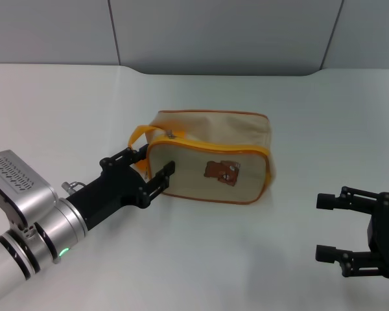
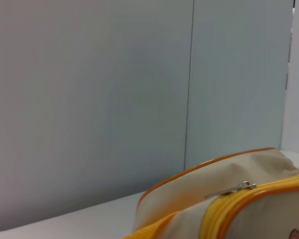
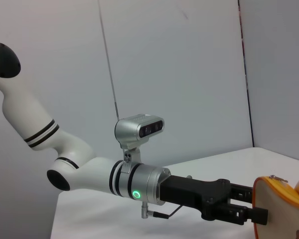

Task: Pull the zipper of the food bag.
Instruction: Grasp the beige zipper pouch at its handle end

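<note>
1. Now the left end effector (image 1: 154,167), fingers spread and empty, reaches the handle end of the food bag (image 1: 211,157).
2. Zipper (image 1: 172,135) pull sits just above it.
3. Right end effector (image 1: 329,227) waits open, well apart on the surface (image 1: 246,259).

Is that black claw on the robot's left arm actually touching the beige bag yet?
Cannot tell. In the head view the open left gripper overlaps the boxy beige fabric food bag at its orange-handle end; no view shows contact or gap plainly.

Head view from above the food bag (image 1: 211,159), left wrist view close beside its zipper (image 2: 249,191), right wrist view low, facing the bag's handle end.
</note>
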